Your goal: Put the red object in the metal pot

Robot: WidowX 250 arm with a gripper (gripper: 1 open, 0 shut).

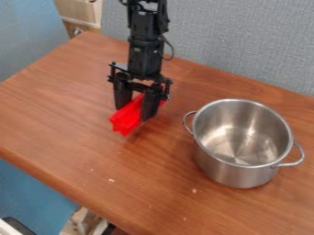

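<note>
The red object (125, 118), a bright red elongated block, hangs tilted left of the table's centre. Its upper end sits between the fingers of my gripper (138, 107). The gripper points steeply down from the black arm and is shut on the block. The block's lower end is close over the wooden table, and I cannot tell whether it touches. The metal pot (233, 171), shiny and round with two small loop handles, stands upright to the right of the gripper. It is a short gap away from the gripper, and nothing lies inside it.
The brown wooden table (61, 101) runs out to a front edge at the lower left. A grey wall rises behind it. A pale box-like thing (81, 11) stands at the back left near the arm's base.
</note>
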